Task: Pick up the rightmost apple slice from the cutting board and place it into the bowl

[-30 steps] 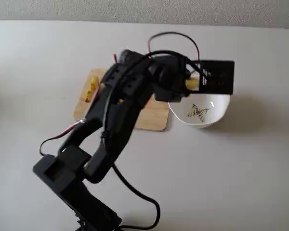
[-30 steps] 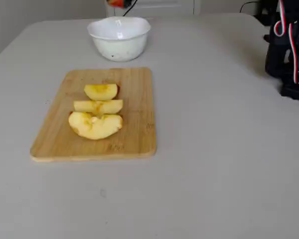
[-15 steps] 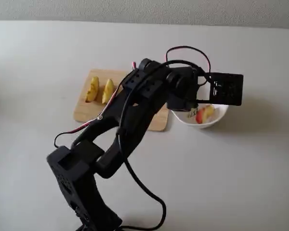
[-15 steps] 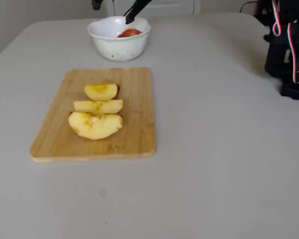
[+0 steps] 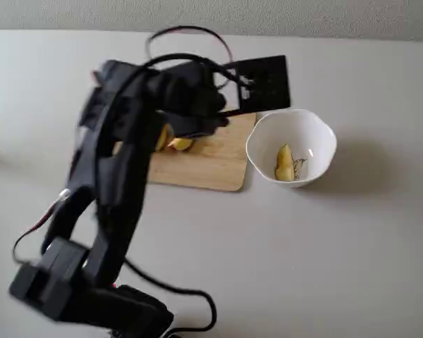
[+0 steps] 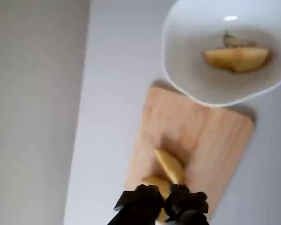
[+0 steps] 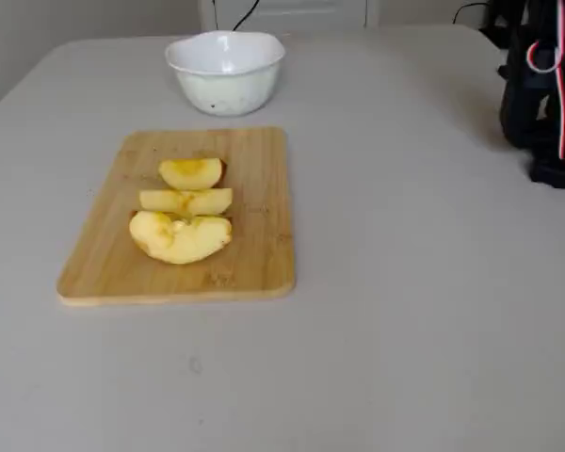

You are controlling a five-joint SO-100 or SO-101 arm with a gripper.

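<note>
The white scalloped bowl (image 5: pixel 317 130) stands to the right of the tan cutting board (image 5: pixel 211 165). It holds one yellow apple wedge (image 5: pixel 285 163), also seen in the wrist view (image 6: pixel 236 58). Three wedges lie in a row on the board (image 7: pixel 254 188): a deeper yellow one (image 7: pixel 190 172) nearest the bowl (image 7: pixel 226 71), a pale one (image 7: pixel 185 201) in the middle, and a large one (image 7: pixel 179 237). In the wrist view my gripper (image 6: pixel 165 202) hangs over the wedges (image 6: pixel 168 164), fingertips together and holding nothing. I cannot tell which wedge is the lightest.
My black arm (image 5: pixel 120 176) leans over the board's left half and hides most of the wedges there. The black plate (image 5: pixel 264 81) and cables (image 5: pixel 190 35) on my arm are raised over the board's back edge. The arm's base (image 7: pixel 546 94) stands at the right in a fixed view.
</note>
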